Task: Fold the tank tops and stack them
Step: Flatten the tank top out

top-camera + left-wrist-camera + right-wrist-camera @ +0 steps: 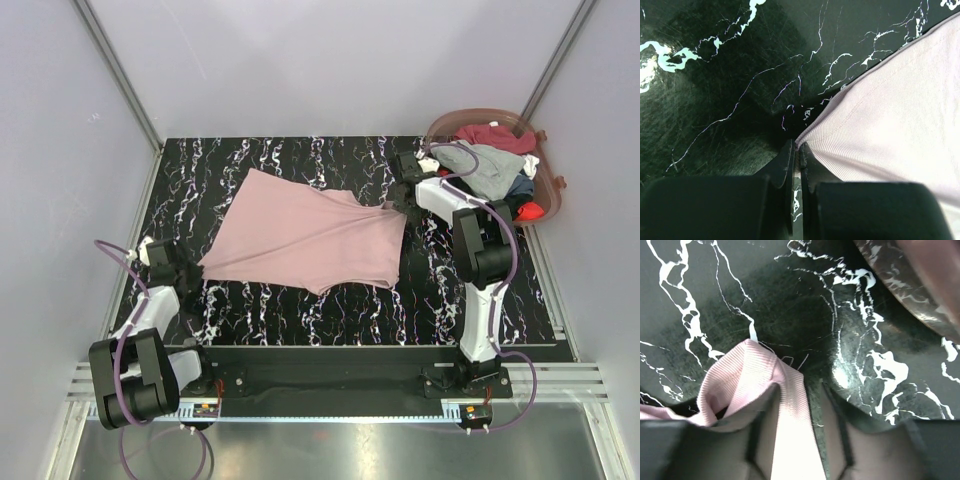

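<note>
A dusty pink tank top (300,235) lies spread flat on the black marbled table (300,310). My left gripper (192,272) sits at its near-left corner. In the left wrist view that gripper (800,147) is shut, with the tip of the pink cloth (890,115) pinched between its fingertips. My right gripper (400,205) is low at the top's far-right corner. In the right wrist view it (801,390) stands partly open. A pink ribbed strap (740,375) runs between its fingers and drapes over the left one, with a strip of table showing beside the right finger.
A round brownish translucent basket (556,185) stands at the table's back right corner, just behind the right arm. It holds a grey top (490,165), a maroon one (495,135) and a bit of red cloth (530,211). Its rim (920,280) shows in the right wrist view.
</note>
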`<state>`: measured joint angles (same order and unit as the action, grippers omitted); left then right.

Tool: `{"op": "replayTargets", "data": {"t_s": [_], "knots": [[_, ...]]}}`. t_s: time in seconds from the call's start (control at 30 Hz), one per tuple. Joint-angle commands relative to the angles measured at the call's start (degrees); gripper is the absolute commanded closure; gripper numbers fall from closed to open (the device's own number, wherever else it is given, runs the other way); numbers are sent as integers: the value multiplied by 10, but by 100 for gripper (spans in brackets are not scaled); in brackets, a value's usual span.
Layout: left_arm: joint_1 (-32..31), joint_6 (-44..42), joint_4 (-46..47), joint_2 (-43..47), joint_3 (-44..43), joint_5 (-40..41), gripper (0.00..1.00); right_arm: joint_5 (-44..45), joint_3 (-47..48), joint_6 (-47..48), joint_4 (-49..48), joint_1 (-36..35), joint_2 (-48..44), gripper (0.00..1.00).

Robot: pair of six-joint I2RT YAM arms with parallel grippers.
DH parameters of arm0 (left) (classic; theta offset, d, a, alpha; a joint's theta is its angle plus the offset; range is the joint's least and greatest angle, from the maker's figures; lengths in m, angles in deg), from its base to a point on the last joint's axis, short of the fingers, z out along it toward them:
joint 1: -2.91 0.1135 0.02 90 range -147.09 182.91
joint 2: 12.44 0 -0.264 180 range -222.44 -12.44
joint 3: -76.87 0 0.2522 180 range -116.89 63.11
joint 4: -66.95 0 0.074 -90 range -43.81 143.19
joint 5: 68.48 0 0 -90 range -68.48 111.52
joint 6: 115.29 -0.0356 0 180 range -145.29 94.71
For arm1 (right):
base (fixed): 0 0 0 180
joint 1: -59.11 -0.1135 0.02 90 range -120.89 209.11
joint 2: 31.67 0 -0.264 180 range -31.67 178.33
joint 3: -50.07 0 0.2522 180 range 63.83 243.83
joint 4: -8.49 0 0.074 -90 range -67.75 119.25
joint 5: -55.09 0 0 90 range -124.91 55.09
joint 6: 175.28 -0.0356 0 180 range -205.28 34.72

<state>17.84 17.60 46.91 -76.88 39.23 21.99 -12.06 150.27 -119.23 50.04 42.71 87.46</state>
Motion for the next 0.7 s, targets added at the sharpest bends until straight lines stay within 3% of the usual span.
{"op": "replayTargets", "data": {"t_s": [0.0, 0.07, 0.37, 0.67], "knots": [[4, -12, 29, 9, 0, 8, 100, 48, -12, 4, 1, 6, -37, 53], [4, -14, 31, 7, 1, 7, 100, 33, -26, 10, -16, 7, -51, 49], [4, -29, 45, -22, -9, -33, 100, -63, -17, 49, -74, 7, -94, 50], [4, -33, 47, -20, -9, -37, 100, -170, 67, 53, -79, 7, -25, 41]]}}
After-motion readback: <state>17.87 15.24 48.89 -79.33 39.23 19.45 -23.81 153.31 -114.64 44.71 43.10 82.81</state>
